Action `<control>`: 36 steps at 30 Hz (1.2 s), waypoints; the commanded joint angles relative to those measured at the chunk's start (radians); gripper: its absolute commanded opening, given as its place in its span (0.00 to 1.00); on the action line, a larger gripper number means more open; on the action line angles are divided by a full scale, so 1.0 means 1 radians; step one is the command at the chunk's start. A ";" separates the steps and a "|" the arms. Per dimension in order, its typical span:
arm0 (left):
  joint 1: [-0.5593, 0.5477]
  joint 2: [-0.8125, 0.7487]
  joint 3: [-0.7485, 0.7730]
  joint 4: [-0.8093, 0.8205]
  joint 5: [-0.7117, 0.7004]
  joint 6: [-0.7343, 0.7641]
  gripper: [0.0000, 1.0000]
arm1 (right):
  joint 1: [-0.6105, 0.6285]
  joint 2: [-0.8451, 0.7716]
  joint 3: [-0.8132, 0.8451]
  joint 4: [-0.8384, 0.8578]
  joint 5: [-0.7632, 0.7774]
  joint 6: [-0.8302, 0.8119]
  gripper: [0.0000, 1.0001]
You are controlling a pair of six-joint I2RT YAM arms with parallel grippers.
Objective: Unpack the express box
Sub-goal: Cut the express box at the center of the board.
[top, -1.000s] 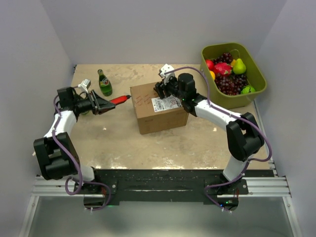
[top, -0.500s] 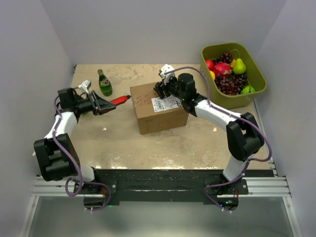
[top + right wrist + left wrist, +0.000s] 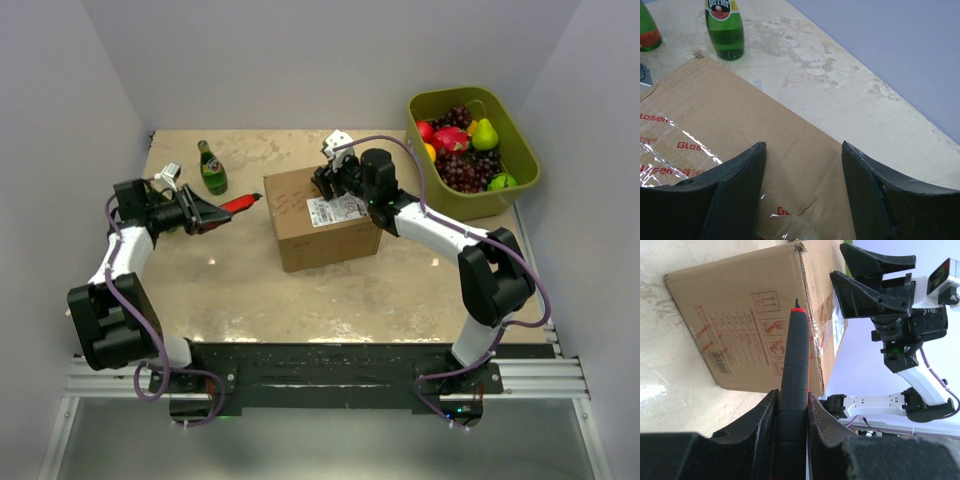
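From above: the express box (image 3: 322, 222) sat mid-counter (image 3: 250, 290), the left hand (image 3: 207, 213) clamped on a cutter (image 3: 240, 204) at its left. Left wrist: the tip pointed at the box's edge. Right wrist: the right hand (image 3: 802, 150) gaped empty over the top; unbraced, the box might slide.

A table (image 3: 250, 300) with a beige, marbled top, mottled with darker stains toward the back, fills a narrow alcove. Plain pale walls with a faint lavender cast close it in on three sides: the back wall (image 3: 300, 60) runs straight across, and the left wall (image 3: 50, 120) and the right wall (image 3: 600, 100) run toward the near edge. Along that near edge lie silver aluminium rails (image 3: 100, 378) bearing a black plate (image 3: 320, 362); below them shows a dull grey-green surface (image 3: 320, 445). The light is soft and even, leaving small pale glints on the tabletop.
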 commanded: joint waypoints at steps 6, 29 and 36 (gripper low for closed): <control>0.013 -0.042 -0.010 0.066 0.057 -0.062 0.00 | 0.008 0.020 -0.055 -0.203 -0.017 -0.024 0.66; -0.039 -0.010 -0.028 0.135 0.091 -0.120 0.00 | 0.012 0.012 -0.067 -0.208 -0.011 -0.034 0.67; -0.046 -0.011 -0.027 0.100 0.074 -0.099 0.00 | 0.014 0.014 -0.064 -0.206 -0.011 -0.034 0.67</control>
